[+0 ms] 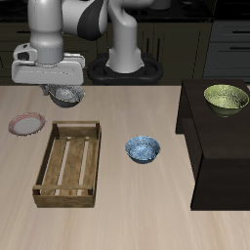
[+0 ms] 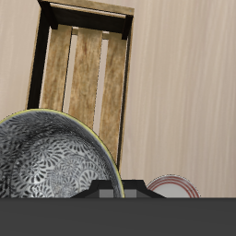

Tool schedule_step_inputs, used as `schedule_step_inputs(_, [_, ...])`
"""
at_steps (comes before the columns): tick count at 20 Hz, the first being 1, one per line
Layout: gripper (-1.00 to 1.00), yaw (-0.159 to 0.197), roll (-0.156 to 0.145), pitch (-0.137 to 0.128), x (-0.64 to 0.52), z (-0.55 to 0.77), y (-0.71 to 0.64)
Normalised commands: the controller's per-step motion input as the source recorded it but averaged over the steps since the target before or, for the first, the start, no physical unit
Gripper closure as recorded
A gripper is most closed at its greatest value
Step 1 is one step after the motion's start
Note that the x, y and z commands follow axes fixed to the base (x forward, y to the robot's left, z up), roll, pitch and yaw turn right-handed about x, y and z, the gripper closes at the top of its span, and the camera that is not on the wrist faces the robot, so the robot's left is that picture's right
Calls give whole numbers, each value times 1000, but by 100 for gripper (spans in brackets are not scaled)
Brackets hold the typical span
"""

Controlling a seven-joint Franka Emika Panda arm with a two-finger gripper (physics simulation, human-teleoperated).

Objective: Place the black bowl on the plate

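The black bowl [image 1: 65, 95], dark outside with a grey-white speckled inside, hangs above the table near its back edge. My gripper [image 1: 61, 88] is shut on its rim. In the wrist view the bowl's speckled inside [image 2: 51, 166] fills much of the frame, right against my gripper [image 2: 112, 191]. The plate [image 1: 26, 124], small with a pink-red rim and pale centre, lies on the table nearer the front than the bowl and a little to its side. A part of the plate also shows in the wrist view [image 2: 173, 187], beside the bowl.
A wooden slatted tray [image 1: 68, 163] lies on the table beside the plate, also in the wrist view [image 2: 83, 64]. A blue patterned bowl [image 1: 143, 148] sits mid-table. A yellow-green bowl [image 1: 226, 98] rests on a dark raised cabinet [image 1: 220, 156].
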Motion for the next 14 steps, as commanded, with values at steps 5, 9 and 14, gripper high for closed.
schedule_step_inputs(5, [100,-27,-17,-31,-387,22,-238])
schedule_step_inputs(9, [100,-32,15,-21,-367,-20,-111])
schedule_step_inputs(14, [100,-3,-13,-29,-353,-75,-225])
